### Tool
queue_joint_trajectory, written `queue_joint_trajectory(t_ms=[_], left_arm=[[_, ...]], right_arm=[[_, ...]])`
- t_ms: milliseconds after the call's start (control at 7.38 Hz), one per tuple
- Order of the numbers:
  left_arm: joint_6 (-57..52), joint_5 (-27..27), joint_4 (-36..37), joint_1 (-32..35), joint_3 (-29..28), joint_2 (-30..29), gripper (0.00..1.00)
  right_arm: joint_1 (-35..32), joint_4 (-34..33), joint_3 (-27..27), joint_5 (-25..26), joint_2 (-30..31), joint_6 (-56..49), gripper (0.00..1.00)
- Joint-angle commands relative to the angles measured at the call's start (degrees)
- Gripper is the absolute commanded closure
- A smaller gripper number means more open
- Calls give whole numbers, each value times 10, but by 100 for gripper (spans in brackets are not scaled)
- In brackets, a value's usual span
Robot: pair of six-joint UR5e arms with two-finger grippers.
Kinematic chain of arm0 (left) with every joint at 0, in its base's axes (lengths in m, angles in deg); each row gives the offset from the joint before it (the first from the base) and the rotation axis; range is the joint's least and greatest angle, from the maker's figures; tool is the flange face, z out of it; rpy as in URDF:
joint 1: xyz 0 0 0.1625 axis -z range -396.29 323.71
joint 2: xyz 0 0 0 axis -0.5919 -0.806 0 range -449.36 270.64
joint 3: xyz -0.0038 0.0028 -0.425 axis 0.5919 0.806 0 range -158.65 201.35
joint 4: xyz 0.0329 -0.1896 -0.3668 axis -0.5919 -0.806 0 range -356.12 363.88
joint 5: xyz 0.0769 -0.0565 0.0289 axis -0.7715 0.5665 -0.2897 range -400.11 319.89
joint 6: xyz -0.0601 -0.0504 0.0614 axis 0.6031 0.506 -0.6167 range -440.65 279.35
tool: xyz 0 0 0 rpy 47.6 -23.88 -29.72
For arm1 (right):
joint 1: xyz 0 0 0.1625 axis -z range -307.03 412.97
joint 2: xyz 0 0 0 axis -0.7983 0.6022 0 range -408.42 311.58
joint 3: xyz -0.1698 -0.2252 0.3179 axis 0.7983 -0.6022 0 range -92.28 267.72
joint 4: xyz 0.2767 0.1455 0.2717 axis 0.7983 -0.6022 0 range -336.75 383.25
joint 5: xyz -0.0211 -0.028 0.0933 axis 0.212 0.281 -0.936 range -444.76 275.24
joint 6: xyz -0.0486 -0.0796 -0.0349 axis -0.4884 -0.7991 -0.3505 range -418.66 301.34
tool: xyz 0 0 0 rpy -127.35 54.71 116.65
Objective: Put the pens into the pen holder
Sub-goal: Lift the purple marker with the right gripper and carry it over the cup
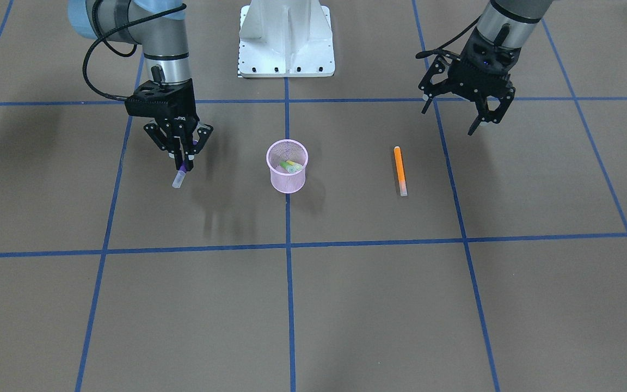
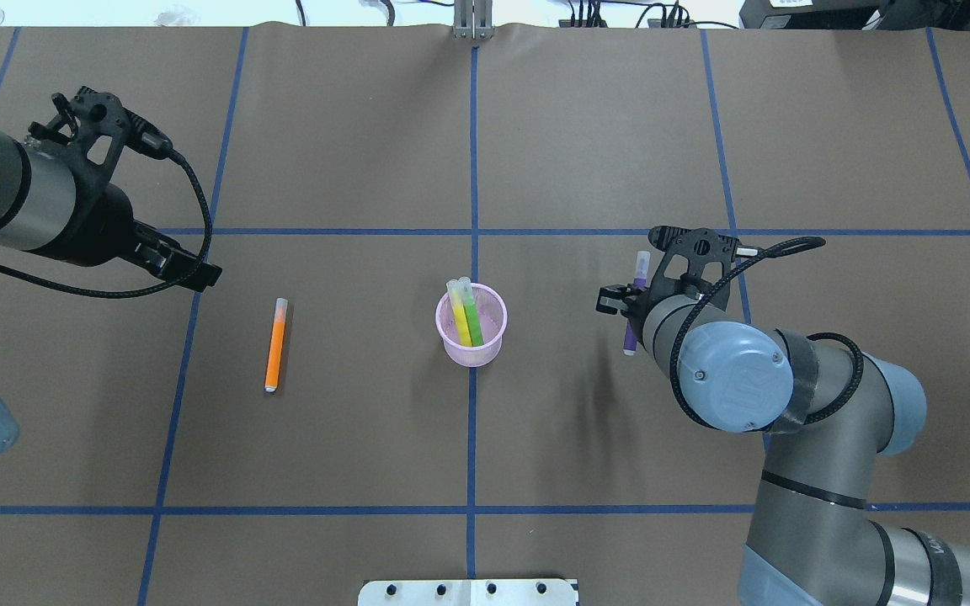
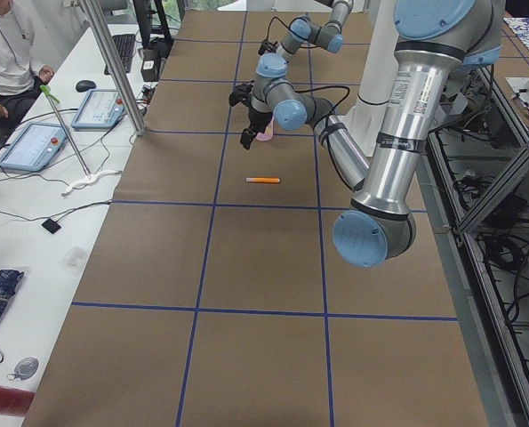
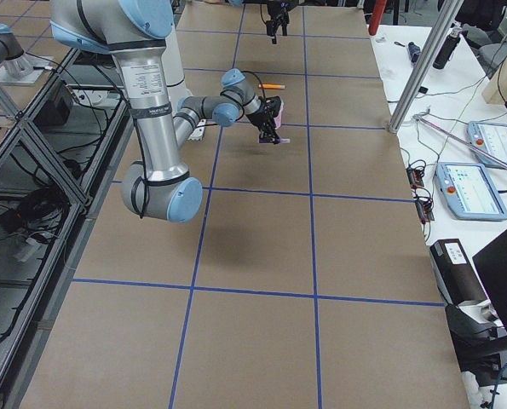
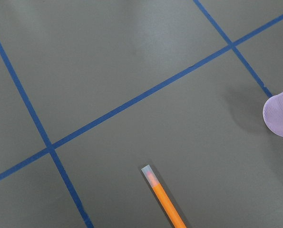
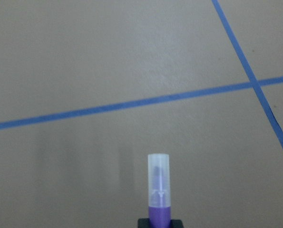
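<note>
Right gripper (image 1: pixel 184 162) clamps the purple pen (image 1: pixel 178 179), pen holder (image 2: pixel 495 332) at its 9 o'clock overhead; left gripper (image 1: pixel 448 122) gapes empty, orange pen (image 1: pixel 400 170) nearby

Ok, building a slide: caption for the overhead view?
Right pincer holds the purple pen beside the pen holder, yellow pen and green pen inside; orange pen lies near the left pincer.

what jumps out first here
The pink cup stands in the middle, with a yellow pen and a green pen in it. The right gripper grips a purple pen to one side. An orange pen lies flat on the other, near the open left gripper.
</note>
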State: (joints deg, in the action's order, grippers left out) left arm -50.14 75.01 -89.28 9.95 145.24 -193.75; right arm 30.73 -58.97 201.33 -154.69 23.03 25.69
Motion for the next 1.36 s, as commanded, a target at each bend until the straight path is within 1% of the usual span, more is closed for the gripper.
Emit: queue_joint_trajectory(t_ms=[0, 136, 271, 407, 542, 678, 814, 949, 1220], left_arm=[[11, 0, -1, -1, -3, -1, 0], [24, 0, -1, -2, -4, -1, 0], [25, 0, -1, -2, -4, -1, 0], [27, 0, -1, -2, -7, -1, 0], [37, 0, -1, -3, -8, -1, 0], [43, 0, -1, -3, -8, -1, 0], [48, 0, 0, -2, -8, 1, 0], [55, 0, 0, -2, -8, 1, 0], [56, -1, 0, -2, -10, 2, 0]], right_arm=[[38, -8, 1, 139, -18, 2, 100], [56, -8, 0, 195, -19, 1, 100], [78, -8, -9, 251, -34, -4, 100], [89, -8, -35, 287, -72, -8, 100], [91, -7, -70, 297, -114, -18, 100], [91, -3, -84, 304, -122, -47, 100], [91, -3, -94, 305, -135, -53, 100], [91, -3, -135, 305, -179, -58, 100], [91, -2, -151, 306, -192, -67, 100]])
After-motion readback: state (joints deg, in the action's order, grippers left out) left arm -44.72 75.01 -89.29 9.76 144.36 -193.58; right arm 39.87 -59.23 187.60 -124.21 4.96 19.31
